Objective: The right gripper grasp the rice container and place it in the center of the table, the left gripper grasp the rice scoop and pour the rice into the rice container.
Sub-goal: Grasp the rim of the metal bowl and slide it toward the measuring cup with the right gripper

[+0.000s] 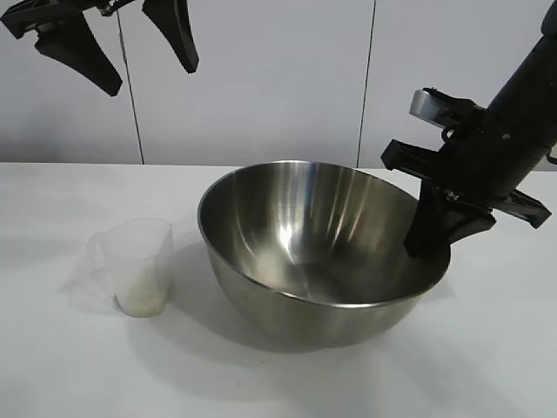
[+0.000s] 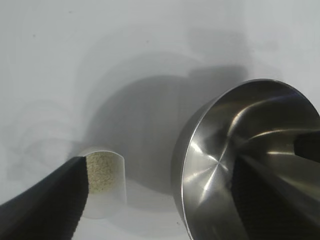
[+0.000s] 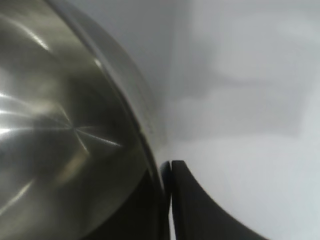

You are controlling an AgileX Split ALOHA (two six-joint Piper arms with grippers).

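The rice container (image 1: 305, 252), a big shiny steel bowl, rests near the middle of the white table (image 1: 52, 366). My right gripper (image 1: 428, 244) is shut on its right rim, with one finger inside the bowl and one outside. The right wrist view shows that grip (image 3: 167, 166) on the rice container (image 3: 65, 125). The rice scoop (image 1: 139, 266), a clear cup, stands upright just left of the bowl with rice (image 1: 144, 298) in its bottom. High above the scoop, my left gripper (image 1: 150, 77) hangs open and empty. From there it (image 2: 159, 167) looks down on the rice scoop (image 2: 107, 187) and the rice container (image 2: 220, 165).
A white panelled wall (image 1: 278, 78) stands behind the table. Bare tabletop lies in front of the bowl and to the scoop's left.
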